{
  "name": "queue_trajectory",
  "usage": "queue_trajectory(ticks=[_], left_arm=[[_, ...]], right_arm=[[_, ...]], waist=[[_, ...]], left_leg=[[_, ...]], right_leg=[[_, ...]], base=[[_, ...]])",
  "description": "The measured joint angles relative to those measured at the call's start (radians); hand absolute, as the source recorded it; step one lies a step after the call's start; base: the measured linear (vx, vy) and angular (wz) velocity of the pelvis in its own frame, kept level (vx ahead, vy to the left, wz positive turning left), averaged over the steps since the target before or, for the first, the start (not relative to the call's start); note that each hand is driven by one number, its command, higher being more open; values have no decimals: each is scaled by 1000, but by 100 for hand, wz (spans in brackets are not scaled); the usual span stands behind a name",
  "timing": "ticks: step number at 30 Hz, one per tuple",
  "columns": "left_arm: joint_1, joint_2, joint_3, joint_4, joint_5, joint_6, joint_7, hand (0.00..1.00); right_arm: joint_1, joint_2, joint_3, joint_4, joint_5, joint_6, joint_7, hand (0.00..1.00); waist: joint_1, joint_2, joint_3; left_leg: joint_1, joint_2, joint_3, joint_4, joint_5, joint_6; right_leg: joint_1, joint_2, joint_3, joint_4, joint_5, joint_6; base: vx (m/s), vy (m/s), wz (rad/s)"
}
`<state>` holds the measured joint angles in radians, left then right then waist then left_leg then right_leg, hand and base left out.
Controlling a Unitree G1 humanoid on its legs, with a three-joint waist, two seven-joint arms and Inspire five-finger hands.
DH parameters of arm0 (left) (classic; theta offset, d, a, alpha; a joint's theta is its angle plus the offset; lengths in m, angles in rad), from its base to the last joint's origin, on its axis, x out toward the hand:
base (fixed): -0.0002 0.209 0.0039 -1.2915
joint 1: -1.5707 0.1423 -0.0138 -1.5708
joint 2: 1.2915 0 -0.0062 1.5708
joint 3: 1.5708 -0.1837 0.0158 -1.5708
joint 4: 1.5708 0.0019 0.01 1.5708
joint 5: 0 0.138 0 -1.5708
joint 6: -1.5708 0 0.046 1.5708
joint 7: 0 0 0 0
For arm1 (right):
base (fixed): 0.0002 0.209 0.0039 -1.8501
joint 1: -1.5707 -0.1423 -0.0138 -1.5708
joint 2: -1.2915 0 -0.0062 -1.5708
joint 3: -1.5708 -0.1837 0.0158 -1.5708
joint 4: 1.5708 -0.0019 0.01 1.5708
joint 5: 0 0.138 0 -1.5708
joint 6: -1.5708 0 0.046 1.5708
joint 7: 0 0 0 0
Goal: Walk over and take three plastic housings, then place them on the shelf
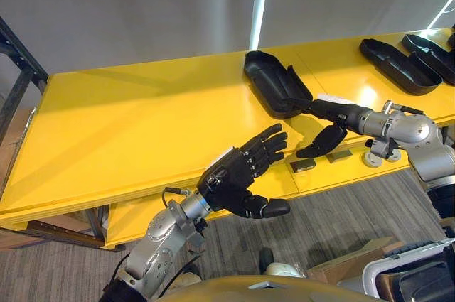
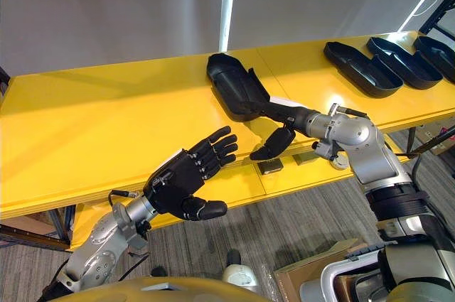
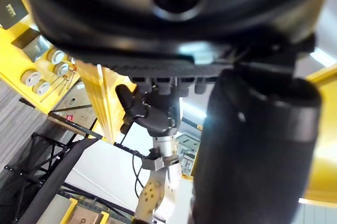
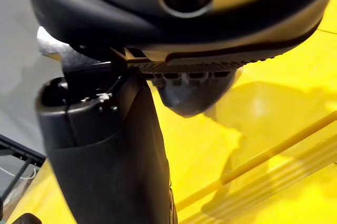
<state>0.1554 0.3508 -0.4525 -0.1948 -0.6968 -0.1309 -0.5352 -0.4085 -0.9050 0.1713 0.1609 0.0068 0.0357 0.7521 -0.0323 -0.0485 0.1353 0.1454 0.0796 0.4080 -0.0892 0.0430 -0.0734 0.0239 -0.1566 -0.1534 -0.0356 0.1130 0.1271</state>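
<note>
The plastic housing (image 1: 274,82) lies far on the yellow worktop (image 1: 142,124). The right hand (image 1: 340,114) touches its near end with straight fingers and its thumb apart, not gripping. This looks like the grab step, so next those fingers must close on the rim. The left hand (image 1: 231,178) hovers open and empty.
</note>
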Motion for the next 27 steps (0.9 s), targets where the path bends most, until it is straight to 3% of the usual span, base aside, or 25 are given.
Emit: queue_trajectory(ticks=[7,11,14,17,20,23,27], left_arm=[[0,0,-1,0,0,0,0,100],[3,0,-3,0,0,0,3,100],[14,-3,-5,0,1,-1,30,100],[21,-30,-2,-1,5,-3,116,100],[21,-43,16,-18,47,-29,190,100],[11,-43,53,-46,90,-45,259,100],[-80,-45,82,-66,158,-72,366,100]], right_arm=[[26,0,-1,-10,2,-32,-59,100],[44,0,0,-9,13,-73,-166,100],[44,20,-25,-8,63,-80,-301,100],[53,180,-226,-15,118,-81,-469,100],[92,258,-338,-55,119,-72,-568,100],[127,296,-350,-61,119,-65,-610,100],[182,373,-350,-59,124,-3,-644,100]], waist=[[0,-2,-1],[0,-1,-2],[-2,0,-3],[-3,6,-7],[-2,7,-12],[-13,8,-13],[-28,9,-12]], left_leg=[[1,0,6,0,0,0],[0,0,7,0,0,0],[-1,1,6,0,0,0],[-6,-1,0,0,0,0],[-19,0,-11,1,1,0],[-24,0,-13,1,1,0],[-39,0,-15,5,1,0]], right_leg=[[-1,1,6,-1,0,0],[-4,1,6,-2,1,0],[-4,1,6,-3,1,0],[-6,0,1,-3,1,0],[-10,-1,-9,-8,1,0],[-10,-1,-11,-14,3,0],[-22,0,-11,-17,11,-2]], base=[[0,0,-1],[0,0,0],[0,0,0],[2,-1,4],[1,-1,12],[8,-7,3],[2,-2,1]])
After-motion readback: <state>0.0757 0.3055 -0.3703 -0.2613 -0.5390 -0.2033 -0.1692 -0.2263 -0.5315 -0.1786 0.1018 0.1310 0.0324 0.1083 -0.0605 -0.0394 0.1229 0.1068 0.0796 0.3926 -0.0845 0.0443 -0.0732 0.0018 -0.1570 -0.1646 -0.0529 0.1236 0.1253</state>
